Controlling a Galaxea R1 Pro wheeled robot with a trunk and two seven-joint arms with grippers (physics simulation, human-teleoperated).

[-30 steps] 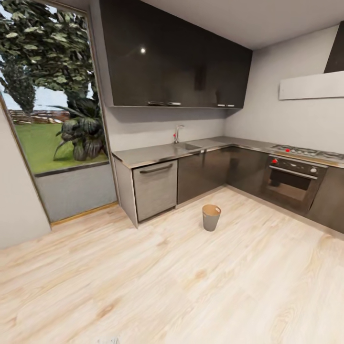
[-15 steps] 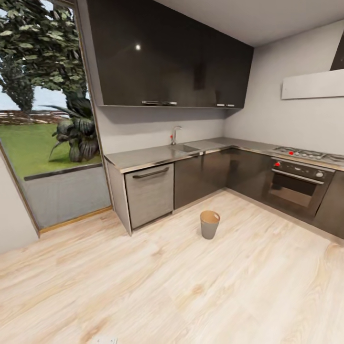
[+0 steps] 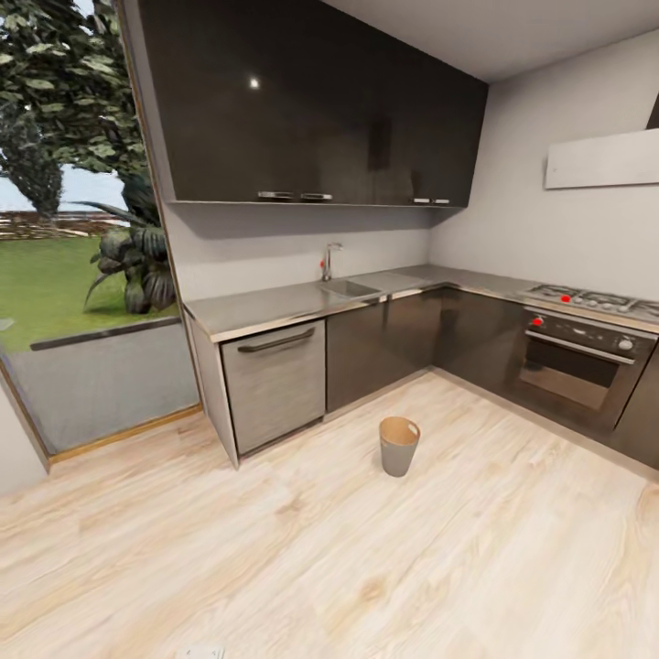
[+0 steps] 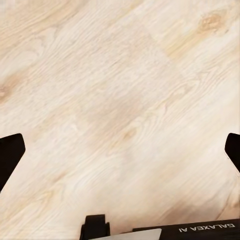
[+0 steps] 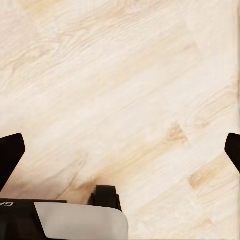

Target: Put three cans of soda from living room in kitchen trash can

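Observation:
The trash can stands upright on the light wood kitchen floor, a small grey bin with a copper-brown inside, some way ahead of me in front of the dark cabinets. The soda cans are out of view. In the left wrist view my left gripper is open, its dark fingertips far apart over bare floor planks with nothing between them. My right gripper is open too, its fingertips spread wide above the floor and holding nothing.
An L-shaped steel counter with a sink runs behind the bin. Below it sit a dishwasher and dark cabinets. An oven is at the right, a large garden window at the left. Wood floor lies between me and the bin.
The whole head view has shifted: the camera has moved closer to the kitchen corner and turned slightly. The trash can stays put on the floor.

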